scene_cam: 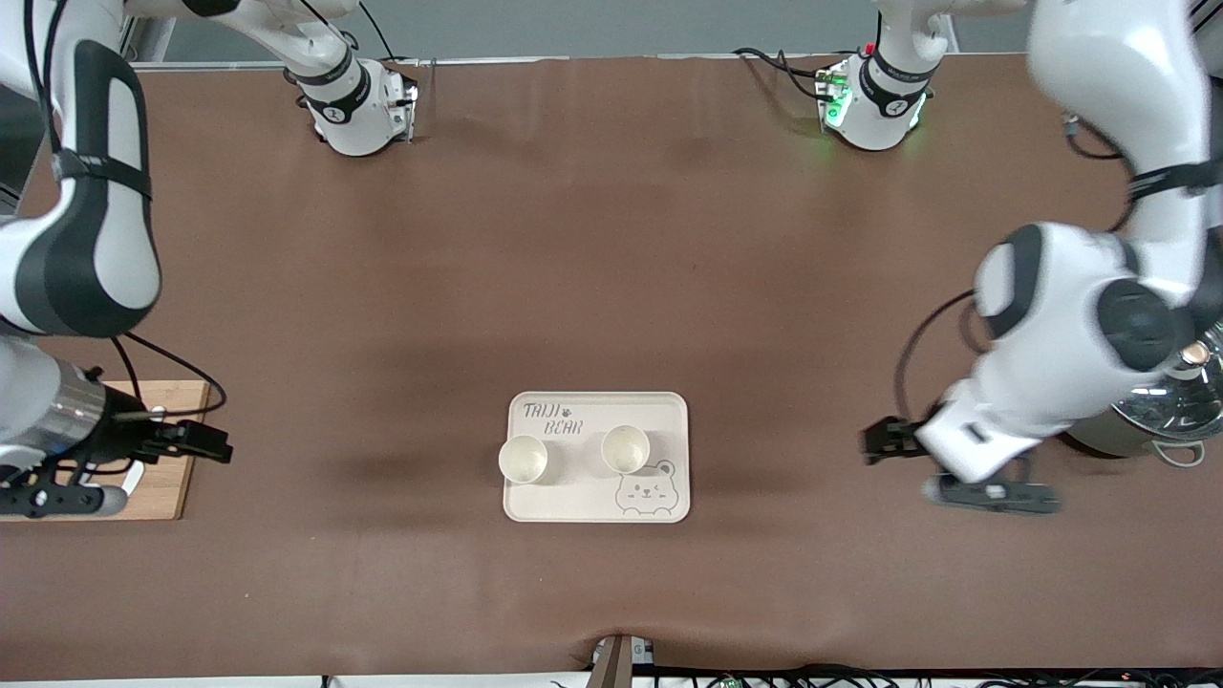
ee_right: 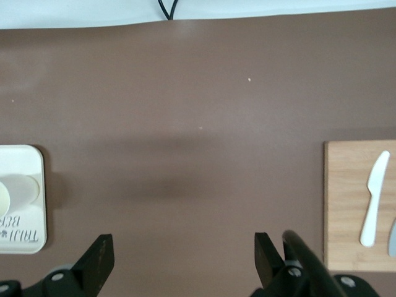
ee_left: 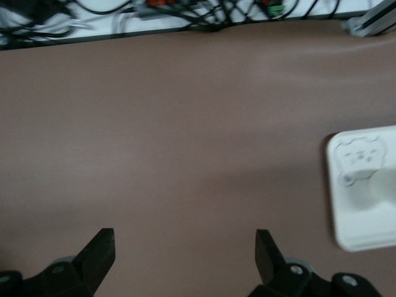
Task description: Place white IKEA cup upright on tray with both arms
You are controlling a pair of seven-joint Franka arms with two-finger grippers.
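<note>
The cream tray (scene_cam: 669, 411) with a bear drawing lies flat near the table's front edge, in the middle; two white cups stand upright on it: one (scene_cam: 523, 459) at its rim, one (scene_cam: 625, 448) beside the bear

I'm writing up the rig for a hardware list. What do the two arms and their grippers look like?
Both arms are large, glossy white and jointed, with black bands at the joints and thin black cables looping alongside. The right arm has a silver metal wrist section. Each ends in a small black two-finger gripper: the left gripper and the right gripper, with wedge-shaped black fingers. The left arm's base shows a green light.
</note>
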